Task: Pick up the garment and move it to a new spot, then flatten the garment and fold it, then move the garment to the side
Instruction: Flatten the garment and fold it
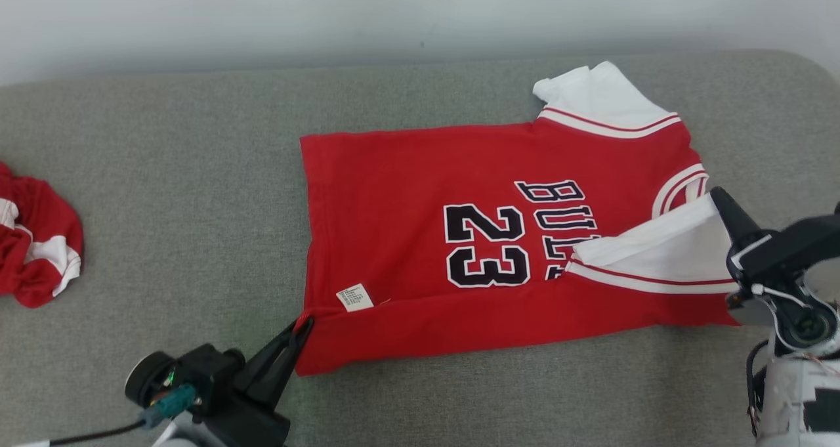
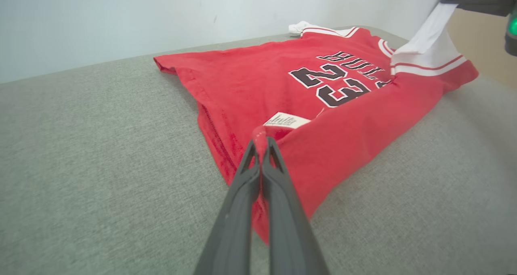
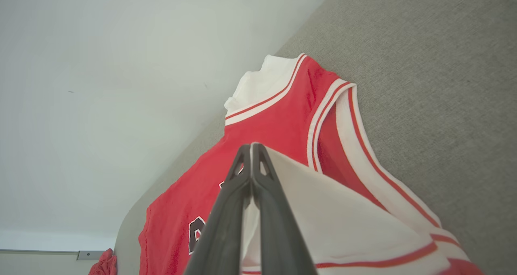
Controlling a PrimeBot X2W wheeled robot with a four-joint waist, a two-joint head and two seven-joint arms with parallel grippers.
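Left hand [image 1: 303, 325] pinches the shirt [image 1: 420, 237] hem, right hand [image 1: 715, 194] its white sleeve [image 1: 663, 247], at the shirt's near side, likely for folding.

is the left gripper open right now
No, the left gripper is pinched shut on a fold of the red jersey at its hem, beside the white label.

Left gripper [image 1: 304, 325] sits at 7 o'clock, fingers aimed toward 1 o'clock, jaws pinched on the garment [image 1: 407, 237]. Right gripper [image 1: 716, 194], at 4 o'clock, points toward 11, jaws likewise clamped.
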